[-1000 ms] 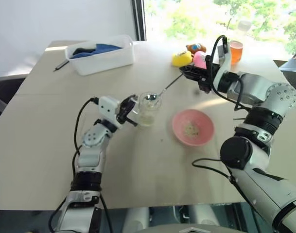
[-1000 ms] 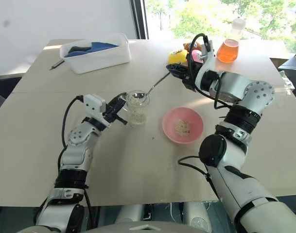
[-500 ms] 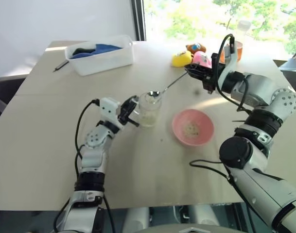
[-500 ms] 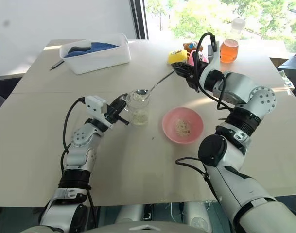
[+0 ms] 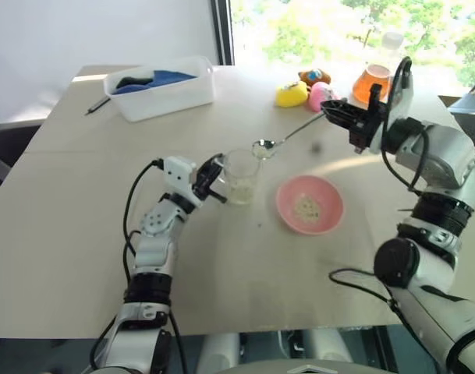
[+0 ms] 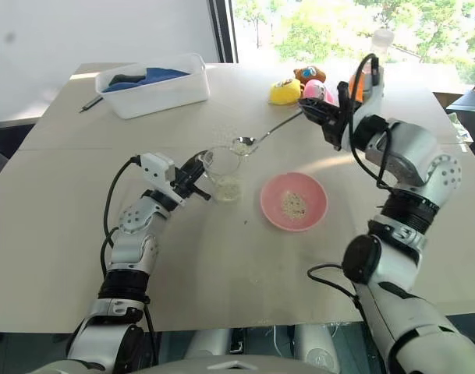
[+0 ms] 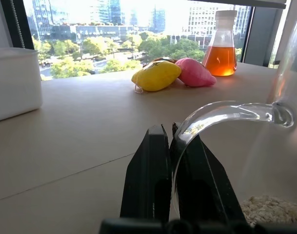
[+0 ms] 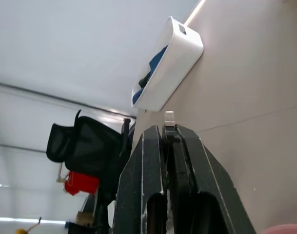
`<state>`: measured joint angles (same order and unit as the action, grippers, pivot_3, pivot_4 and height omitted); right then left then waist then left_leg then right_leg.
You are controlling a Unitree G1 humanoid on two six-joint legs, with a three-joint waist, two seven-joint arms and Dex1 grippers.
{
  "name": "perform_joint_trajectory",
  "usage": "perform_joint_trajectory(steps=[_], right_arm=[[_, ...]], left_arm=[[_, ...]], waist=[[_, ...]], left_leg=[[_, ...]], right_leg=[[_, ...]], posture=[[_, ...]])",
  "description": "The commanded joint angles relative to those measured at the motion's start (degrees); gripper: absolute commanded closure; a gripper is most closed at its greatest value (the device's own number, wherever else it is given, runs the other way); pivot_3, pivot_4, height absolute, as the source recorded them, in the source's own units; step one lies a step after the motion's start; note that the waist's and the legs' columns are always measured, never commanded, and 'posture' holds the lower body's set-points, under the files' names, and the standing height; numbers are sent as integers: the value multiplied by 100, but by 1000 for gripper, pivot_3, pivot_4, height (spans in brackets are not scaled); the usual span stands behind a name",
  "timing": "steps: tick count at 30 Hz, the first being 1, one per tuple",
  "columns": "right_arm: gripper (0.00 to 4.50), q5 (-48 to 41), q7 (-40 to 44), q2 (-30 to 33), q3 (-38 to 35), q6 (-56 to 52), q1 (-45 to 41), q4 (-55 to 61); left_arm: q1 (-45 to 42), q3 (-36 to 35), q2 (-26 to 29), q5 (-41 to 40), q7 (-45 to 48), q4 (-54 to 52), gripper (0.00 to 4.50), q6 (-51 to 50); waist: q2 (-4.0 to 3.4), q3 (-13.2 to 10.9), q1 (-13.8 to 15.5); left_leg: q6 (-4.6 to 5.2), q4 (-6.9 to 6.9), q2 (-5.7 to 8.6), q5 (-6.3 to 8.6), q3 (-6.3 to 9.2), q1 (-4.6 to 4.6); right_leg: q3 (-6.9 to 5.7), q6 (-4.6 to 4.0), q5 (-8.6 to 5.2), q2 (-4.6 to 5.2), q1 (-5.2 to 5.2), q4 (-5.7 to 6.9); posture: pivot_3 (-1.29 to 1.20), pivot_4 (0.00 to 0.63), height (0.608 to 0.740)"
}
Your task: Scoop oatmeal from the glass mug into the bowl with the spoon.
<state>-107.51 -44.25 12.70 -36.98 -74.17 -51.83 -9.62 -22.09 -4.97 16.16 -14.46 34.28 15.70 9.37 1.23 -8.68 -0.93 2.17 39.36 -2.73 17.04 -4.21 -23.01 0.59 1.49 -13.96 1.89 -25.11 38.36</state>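
- Clear glass mug point(image 5: 239, 176) is standing upright on the beige table point(image 5: 81, 234); all places below are taken from this mug.
- Left gripper point(image 5: 214, 175) is pinching the mug's side handle, its two black fingers point(image 7: 153, 180) pressed together on the glass loop, as the left wrist view confirms.
- Oatmeal point(image 7: 272, 209) is lying as a pale flaky layer at the mug's bottom, seen through the glass.
- Silver spoon point(image 6: 262, 135) is hanging in the air just above the mug's rim, toward the window side, its oval bowl carrying a small pale load.
- Right gripper point(image 5: 354, 125) is clamping the far end of the spoon's handle, fingers closed tight on it, well to the right of the mug and higher.
- Pink bowl point(image 5: 288, 195) is sitting on the table just to the right of the mug, apart from it, with a small clump of oatmeal in its middle.
- White tub point(image 5: 163, 93) with blue contents is standing well beyond the mug to the left; a dark pen point(image 5: 98, 104) is lying beside it.
- Yellow and pink toys point(image 5: 303, 93) and a flask of orange liquid point(image 7: 219, 46) are sitting beyond the mug to the right, near the window.
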Motion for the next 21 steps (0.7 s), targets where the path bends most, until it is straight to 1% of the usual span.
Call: perform_joint_trajectory(steps=[1,5,8,13,18,21], right_arm=[[4500,-548,29,328,281,411,182,435],[4500,-549,358,784,318,428,598,569],[4500,-549,541,1007,367,440,774,580],[4500,-549,1082,1571,397,241,1259,519],[4500,-549,1648,2219,574,53,1634,468],[4500,-548,1882,2573,807,61,1729,500]], left_arm=[[76,60,-9,30,75,42,4451,45],[119,54,3,22,91,69,4451,55],[138,49,11,19,112,99,4451,78],[139,47,49,20,153,152,4451,92],[131,42,81,17,188,180,4451,90],[127,53,85,19,204,199,4451,91]], waist=[[0,0,4],[-1,1,13],[-6,4,11],[-10,6,27],[-15,9,17],[-17,10,18]], left_leg=[[1,0,0,0,1,0],[5,0,-1,1,3,-1],[7,-1,-2,0,1,-1],[10,-2,-3,0,2,0],[12,-3,-2,1,-2,4],[14,-3,-3,1,1,6]], right_leg=[[0,0,0,0,1,0],[10,6,3,0,5,-10],[14,15,9,-2,8,-23],[17,23,13,-4,19,-40],[26,24,14,-6,21,-41],[28,24,14,-8,25,-41]], posture=[[0,150,740],[0,150,740],[0,150,740],[0,150,740],[0,150,740],[0,150,740]])
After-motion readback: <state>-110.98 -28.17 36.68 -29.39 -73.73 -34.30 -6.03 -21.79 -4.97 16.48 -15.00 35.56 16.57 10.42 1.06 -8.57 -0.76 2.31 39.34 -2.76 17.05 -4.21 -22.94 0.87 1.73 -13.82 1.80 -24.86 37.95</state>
